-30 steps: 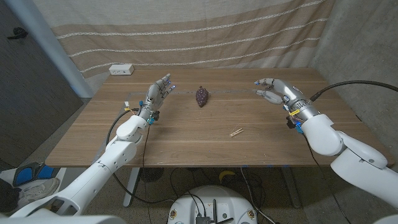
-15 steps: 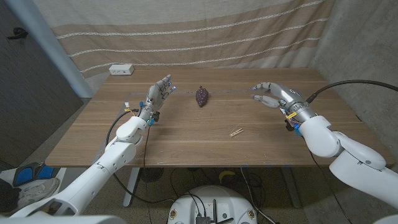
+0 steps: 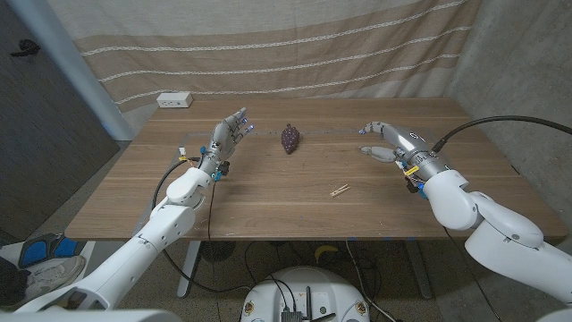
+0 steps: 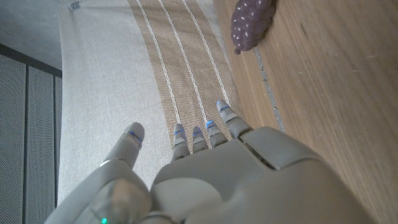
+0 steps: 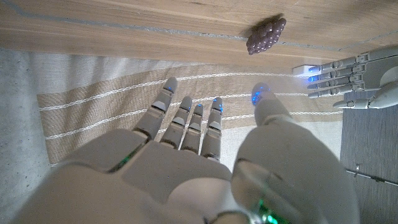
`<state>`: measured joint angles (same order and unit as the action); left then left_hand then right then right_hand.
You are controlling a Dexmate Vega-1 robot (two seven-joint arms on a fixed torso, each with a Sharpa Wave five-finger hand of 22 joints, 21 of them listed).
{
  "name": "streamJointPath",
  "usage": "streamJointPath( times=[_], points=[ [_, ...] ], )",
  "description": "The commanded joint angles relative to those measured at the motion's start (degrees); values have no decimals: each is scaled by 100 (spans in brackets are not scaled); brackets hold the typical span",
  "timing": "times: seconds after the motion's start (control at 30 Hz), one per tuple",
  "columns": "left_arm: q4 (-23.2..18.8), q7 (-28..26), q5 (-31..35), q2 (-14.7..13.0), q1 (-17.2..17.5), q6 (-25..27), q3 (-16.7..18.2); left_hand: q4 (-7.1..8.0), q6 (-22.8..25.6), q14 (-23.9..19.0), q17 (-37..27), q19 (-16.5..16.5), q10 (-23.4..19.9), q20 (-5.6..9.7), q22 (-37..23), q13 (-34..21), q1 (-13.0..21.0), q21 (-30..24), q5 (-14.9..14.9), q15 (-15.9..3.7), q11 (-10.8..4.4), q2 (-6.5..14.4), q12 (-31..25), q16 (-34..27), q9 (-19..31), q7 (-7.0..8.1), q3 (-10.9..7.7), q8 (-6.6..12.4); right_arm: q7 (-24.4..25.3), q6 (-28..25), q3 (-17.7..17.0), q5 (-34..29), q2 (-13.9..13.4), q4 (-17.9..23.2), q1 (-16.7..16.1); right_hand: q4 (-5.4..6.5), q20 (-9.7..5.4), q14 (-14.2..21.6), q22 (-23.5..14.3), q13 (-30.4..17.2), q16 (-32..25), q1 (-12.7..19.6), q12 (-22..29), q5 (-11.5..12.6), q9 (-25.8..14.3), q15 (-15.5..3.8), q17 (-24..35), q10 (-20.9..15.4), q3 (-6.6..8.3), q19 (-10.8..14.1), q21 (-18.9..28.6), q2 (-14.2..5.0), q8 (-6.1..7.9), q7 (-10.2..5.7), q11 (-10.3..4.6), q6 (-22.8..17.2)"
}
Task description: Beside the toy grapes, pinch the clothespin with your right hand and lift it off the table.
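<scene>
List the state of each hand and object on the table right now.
right hand: open, fingers apart, holding nothing, apart from the clothespin
left hand: open, holding nothing
clothespin: lying on the table, untouched
toy grapes: resting on the table between the hands
white box: sitting at the table's far edge

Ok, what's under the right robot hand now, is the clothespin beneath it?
No. The right robot hand is open over bare table. The clothespin lies nearer the front edge, apart from it. The wood directly beneath the palm is bare.
</scene>
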<state>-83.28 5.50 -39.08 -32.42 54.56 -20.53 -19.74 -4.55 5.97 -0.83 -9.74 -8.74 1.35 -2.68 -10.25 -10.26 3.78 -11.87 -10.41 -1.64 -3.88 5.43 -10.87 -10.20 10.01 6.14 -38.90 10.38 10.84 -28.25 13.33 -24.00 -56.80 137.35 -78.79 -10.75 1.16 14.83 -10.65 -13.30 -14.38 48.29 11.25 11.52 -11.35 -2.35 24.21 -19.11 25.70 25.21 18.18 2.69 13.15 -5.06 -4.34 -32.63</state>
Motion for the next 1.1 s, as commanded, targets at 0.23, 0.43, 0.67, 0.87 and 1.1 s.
streamJointPath(
  times=[0.23,0.43,0.67,0.87,1.1],
  points=[
    [-140,-22,-5,-75,90,21,36,-6,45,-28,-34,-29,5,-33,-28,-15,-86,-28,9,-13,-37,82,-35,-56,16,-11,-3,32,226,-525,670,-716,-156,33,295,54,-97,94,-5,-2,-53,473,64,-33,-44,-510,1,-71,-1,134,6,6,88,-164,-101,-193],
    [-227,-84,3,-94,142,41,49,-4,51,-33,-36,-31,3,-41,-29,-15,-102,-27,8,-14,-31,80,-37,-53,16,-12,0,32,174,-443,701,-721,-231,24,279,102,-118,197,-9,-3,-123,540,95,-62,-48,-559,27,-158,-1,202,22,-90,82,-187,-109,-199],
    [-265,-94,19,-107,153,55,40,-5,53,-35,-36,-31,1,-46,-29,-15,-116,-26,7,-5,-35,80,-38,-49,16,-6,1,29,-35,-438,667,-586,-361,72,280,183,-82,203,-15,-6,-160,467,84,-104,-47,-494,62,-133,-52,209,17,-174,33,-116,-34,-119],
    [-299,-116,25,-110,160,82,33,-6,55,-36,-36,-34,0,-49,-30,-15,-124,-26,5,-4,-15,81,-39,-45,16,-5,1,28,-51,-412,723,-597,-387,21,304,205,-72,220,-17,-7,-180,441,94,-111,-47,-499,77,-160,-71,214,16,-206,28,-108,-17,-121],
    [-292,-134,36,-101,140,107,20,-9,64,-39,-35,-32,-3,-48,-30,-15,-133,-24,4,1,-22,82,-41,-41,16,-7,-1,28,-138,-397,872,-668,-399,-59,442,224,-67,218,-19,-8,-193,411,98,-112,-47,-500,91,-171,-92,221,15,-237,29,-102,-7,-144]
  ],
)
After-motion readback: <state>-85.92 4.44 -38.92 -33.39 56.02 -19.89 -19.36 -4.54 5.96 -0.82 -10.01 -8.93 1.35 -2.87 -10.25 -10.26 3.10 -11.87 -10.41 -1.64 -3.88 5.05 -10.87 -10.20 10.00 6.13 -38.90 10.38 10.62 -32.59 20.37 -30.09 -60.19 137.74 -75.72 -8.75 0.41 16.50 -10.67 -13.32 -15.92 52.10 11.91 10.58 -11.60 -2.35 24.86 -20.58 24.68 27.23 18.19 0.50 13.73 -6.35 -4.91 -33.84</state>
